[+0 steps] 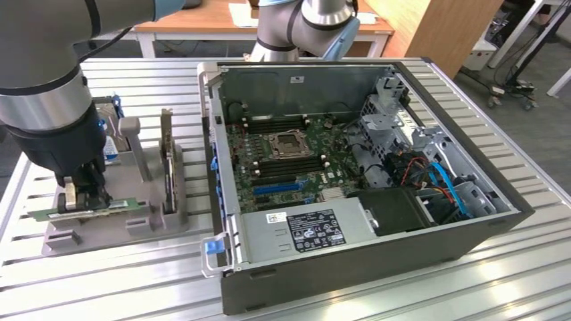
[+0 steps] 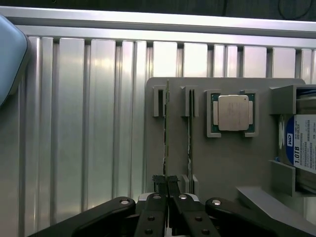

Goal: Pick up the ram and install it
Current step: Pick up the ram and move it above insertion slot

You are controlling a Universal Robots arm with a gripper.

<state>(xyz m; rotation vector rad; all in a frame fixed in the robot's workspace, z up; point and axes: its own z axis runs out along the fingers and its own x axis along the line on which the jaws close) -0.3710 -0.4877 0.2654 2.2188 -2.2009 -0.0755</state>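
Lifting is the step I put us in. The gripper (image 2: 166, 181) is low over the holder (image 2: 222, 168), and its fingers (image 2: 158, 183) are pinched almost fully together on the thin top edge of the ram (image 2: 166, 123), which runs edge-on straight out ahead of the fingertips, raised out of its groove.

The exterior view agrees: the gripper (image 1: 87, 194) sits low over the holder (image 1: 116, 231), with the green ram (image 1: 120, 204) poking out to either side of the fingers. As far as I can judge it is out of the groove (grasp made, lift under way).

The twin stick (image 2: 189, 128) stands just beside the fingers, on the side toward the CPU (image 2: 232, 112). The drive (image 2: 302, 143) lies further out that same way. The case (image 1: 357, 264) is open and well apart from the fingers, and I read none of the install as done.

In my judgement the next move calls for a straight lift further clear of the groove, in the ram's own plane, with no twist. The hold is on one narrow edge, so the stick could tilt between the pads or scrape the twin. I would want a firm grip and a level wrist before any travel toward the case.
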